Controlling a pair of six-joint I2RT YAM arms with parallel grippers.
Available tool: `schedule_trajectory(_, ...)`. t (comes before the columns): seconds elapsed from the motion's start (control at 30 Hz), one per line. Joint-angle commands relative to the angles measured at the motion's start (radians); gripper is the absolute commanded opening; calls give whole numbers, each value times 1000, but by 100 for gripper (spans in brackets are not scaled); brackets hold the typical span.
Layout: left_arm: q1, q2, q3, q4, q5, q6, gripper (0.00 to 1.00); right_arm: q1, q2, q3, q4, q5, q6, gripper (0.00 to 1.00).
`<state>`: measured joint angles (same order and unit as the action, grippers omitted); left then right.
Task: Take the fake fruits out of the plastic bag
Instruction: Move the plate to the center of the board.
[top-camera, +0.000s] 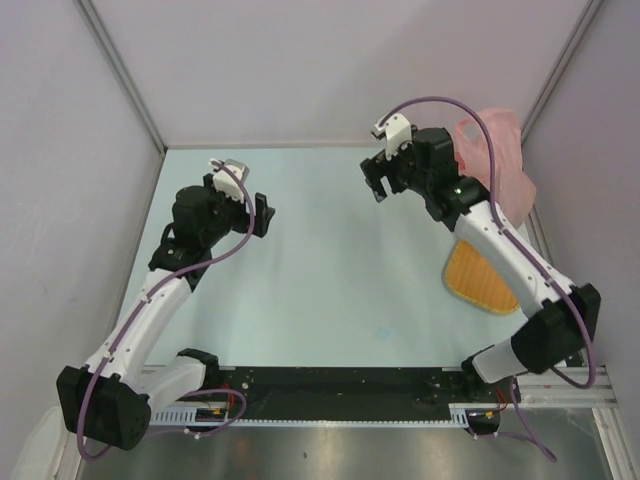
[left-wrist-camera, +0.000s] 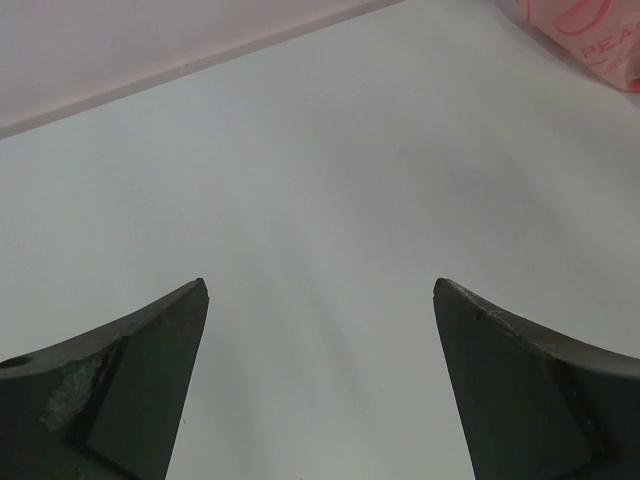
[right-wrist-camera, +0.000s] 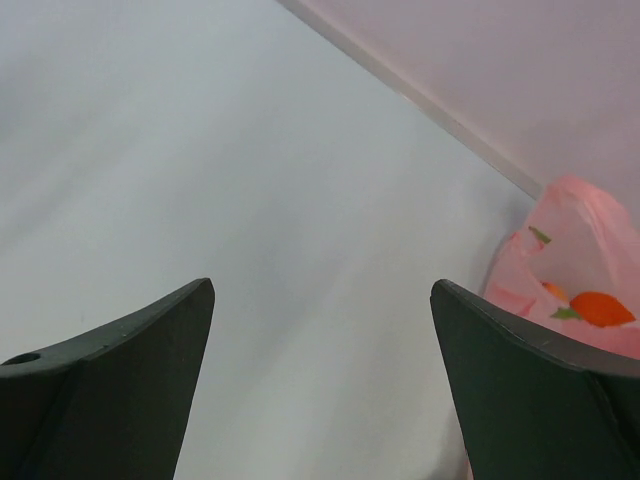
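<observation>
The pink translucent plastic bag (top-camera: 503, 158) stands bunched at the table's back right corner, partly behind my right arm. It shows at the right edge of the right wrist view (right-wrist-camera: 572, 285), with orange and green fake fruits showing inside it, and in the top right corner of the left wrist view (left-wrist-camera: 592, 28). The fake fruits are in the bag; none lies on the table. My right gripper (top-camera: 376, 180) (right-wrist-camera: 322, 290) hangs open above the table just left of the bag, nothing between its fingers. My left gripper (top-camera: 263, 214) (left-wrist-camera: 320, 290) is open and empty over the left middle of the table, pointing toward the bag.
A woven orange-tan mat (top-camera: 476, 281) lies flat at the right side, partly under my right arm. Grey walls (top-camera: 330, 60) close the pale table (top-camera: 330, 290) at the back and both sides. The arm bases stand on a black rail (top-camera: 330, 385) at the near edge.
</observation>
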<state>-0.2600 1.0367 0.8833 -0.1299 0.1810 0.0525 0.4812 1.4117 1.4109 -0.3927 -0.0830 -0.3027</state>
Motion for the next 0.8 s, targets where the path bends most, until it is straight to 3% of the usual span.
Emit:
schedule_trajectory(0.0, -5, -43, 72, -30, 49, -6, 100, -47, 143, 146, 129, 81, 43, 94)
schedule_trajectory(0.23, -7, -26, 95, -54, 132, -46, 100, -162, 253, 238, 61, 109, 24, 90)
schedule_trajectory(0.3, -7, -21, 97, -63, 133, -46, 100, -165, 221, 209, -6, 34, -22, 81)
schedule_trajectory(0.4, -5, -30, 82, -50, 120, -42, 100, -129, 104, 41, -143, 32, -142, 78)
schedule_trajectory(0.6, -5, -53, 10, -1, 91, -46, 100, -133, -124, -312, -378, 70, -145, 74)
schedule_trajectory(0.77, -7, -63, -43, 24, 87, -83, 100, -110, -194, -495, -376, 245, -119, 72)
